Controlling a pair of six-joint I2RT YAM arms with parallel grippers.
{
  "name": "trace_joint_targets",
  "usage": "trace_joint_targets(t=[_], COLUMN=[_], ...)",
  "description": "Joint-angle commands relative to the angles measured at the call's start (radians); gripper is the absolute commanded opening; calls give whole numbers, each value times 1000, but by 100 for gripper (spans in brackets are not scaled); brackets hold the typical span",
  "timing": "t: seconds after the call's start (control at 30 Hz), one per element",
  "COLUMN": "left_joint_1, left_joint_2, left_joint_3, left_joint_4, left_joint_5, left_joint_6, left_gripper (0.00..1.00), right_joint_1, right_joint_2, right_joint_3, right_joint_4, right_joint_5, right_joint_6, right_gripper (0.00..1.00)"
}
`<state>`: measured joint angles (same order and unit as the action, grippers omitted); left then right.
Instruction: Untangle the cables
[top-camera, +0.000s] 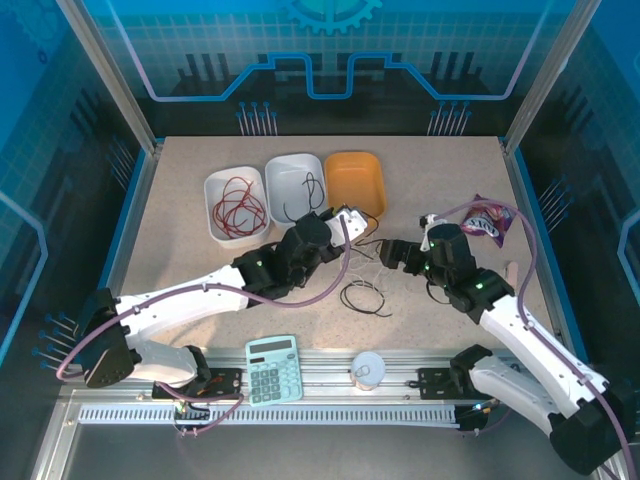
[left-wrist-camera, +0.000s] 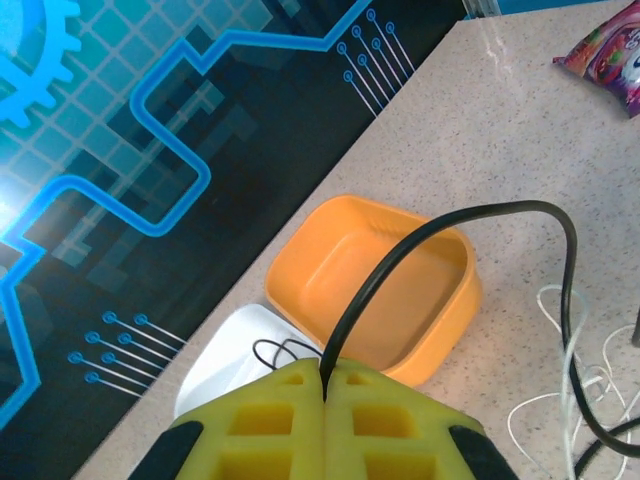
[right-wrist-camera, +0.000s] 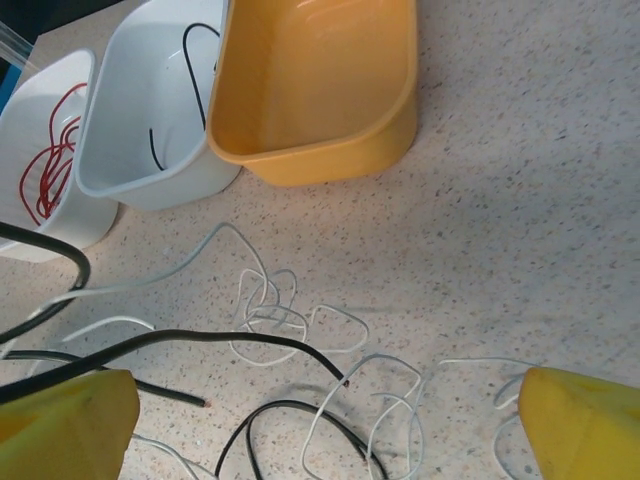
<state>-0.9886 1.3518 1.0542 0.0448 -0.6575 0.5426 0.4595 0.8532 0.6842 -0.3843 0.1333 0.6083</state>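
Left gripper (left-wrist-camera: 325, 378): clenched on a black cable (left-wrist-camera: 455, 212), which arches from the yellow pads over the orange bin (left-wrist-camera: 445, 340) (the pinch sits right at the pad tips).
Right gripper (right-wrist-camera: 325, 420): released, jaws spread wide above loose strands on the table (top-camera: 190, 250).
Tangle: white cables (right-wrist-camera: 268, 312) and black loops lie knotted at table centre, at 6 o'clock from the orange bin, between the two grippers.
Sorted: red cables (top-camera: 238, 208) coil in the white bin (top-camera: 212, 190) at 10 o'clock; one black strand (top-camera: 312, 188) lies in the white bin (top-camera: 280, 170) beside it.
Edges: the three bins stand in a row near the far edge at 12 o'clock. A snack packet (top-camera: 492, 222) lies near the 3 o'clock edge. A calculator (top-camera: 272, 368) rests on the near rail at 6 o'clock.
Open room: bare tabletop at 9 o'clock, left of the left arm, and at 1 o'clock between orange bin and packet.
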Motion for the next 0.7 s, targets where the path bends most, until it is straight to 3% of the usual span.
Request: trace_joint_targets(t=[0.0, 0.2, 0.4, 0.57, 0.67], left_joint_1=[-2, 8, 83, 130, 155], left_joint_2=[-28, -34, -92, -129, -134], left_joint_3=[-56, -140, -167, -201, -201], left_joint_4=[149, 303, 271, 270, 250], left_joint_5=[-10, 87, 282, 418, 468], left_joint_6=[111, 187, 82, 43, 10], left_gripper=[0, 0, 0, 0, 0], right_joint_1=[-41, -135, -251, -249, -221], right_joint_2=[-53, -106, -11, 77, 116], right_joint_3=[-17, -38, -25, -30, -40], right_joint_4=[-43, -79, -133, -22, 50], right_joint_5=[-6, -65, -195, -352, -380], right_joint_6=[-33, 2, -16, -60, -76], right_gripper=[96, 90, 84, 78, 76])
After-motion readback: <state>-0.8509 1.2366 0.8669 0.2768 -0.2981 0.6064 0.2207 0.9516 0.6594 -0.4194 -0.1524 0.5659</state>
